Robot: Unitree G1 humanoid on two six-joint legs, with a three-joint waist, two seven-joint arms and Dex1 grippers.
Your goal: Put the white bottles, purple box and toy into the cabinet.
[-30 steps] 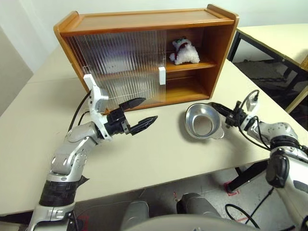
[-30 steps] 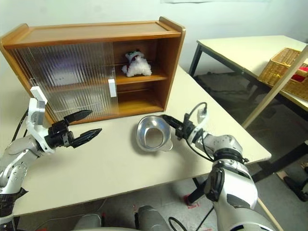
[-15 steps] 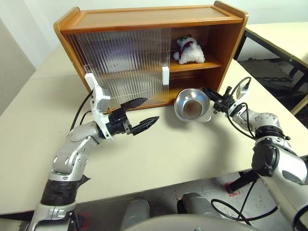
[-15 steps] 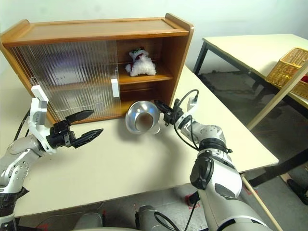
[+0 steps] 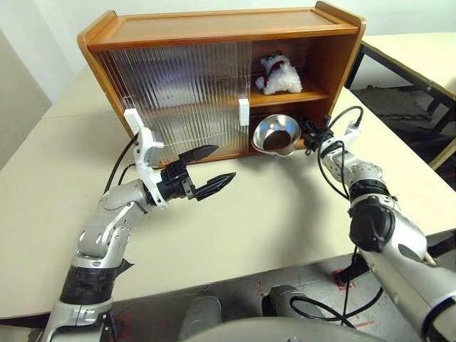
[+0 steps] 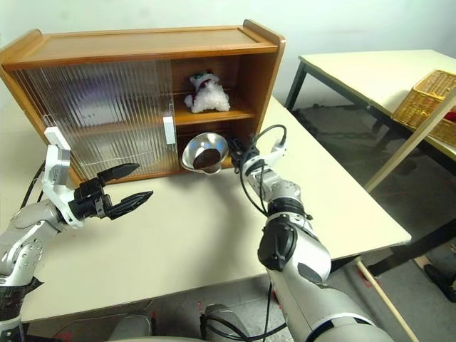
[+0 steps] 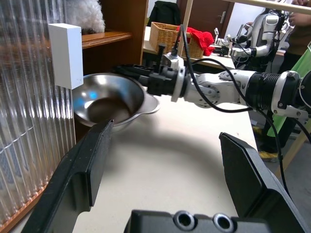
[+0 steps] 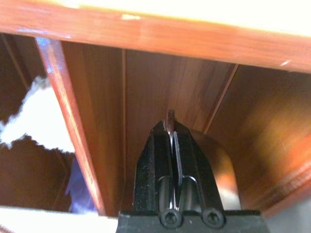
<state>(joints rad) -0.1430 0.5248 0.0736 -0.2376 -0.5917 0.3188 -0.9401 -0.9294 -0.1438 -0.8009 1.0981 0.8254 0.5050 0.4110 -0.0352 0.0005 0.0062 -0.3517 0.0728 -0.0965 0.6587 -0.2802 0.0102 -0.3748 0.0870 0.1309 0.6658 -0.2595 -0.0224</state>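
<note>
Right gripper (image 5: 302,129): clamped on steel bowl (image 5: 274,133) rim, at cabinet (image 5: 214,32) lower shelf for stowing.
Left gripper (image 5: 206,171): jaws wide, empty, waiting.
Toy (image 5: 276,74): shelved.

**Pale room, two desks, dark floor**

A cream-topped desk (image 5: 271,214) fills the foreground under even, soft light. Behind it stands a plain whitish wall (image 6: 342,21). Off to the right a second desk (image 6: 370,71) on black legs carries a wicker basket (image 6: 427,96) (something red lies inside). The floor (image 6: 335,121) between them is dark grey.
</note>
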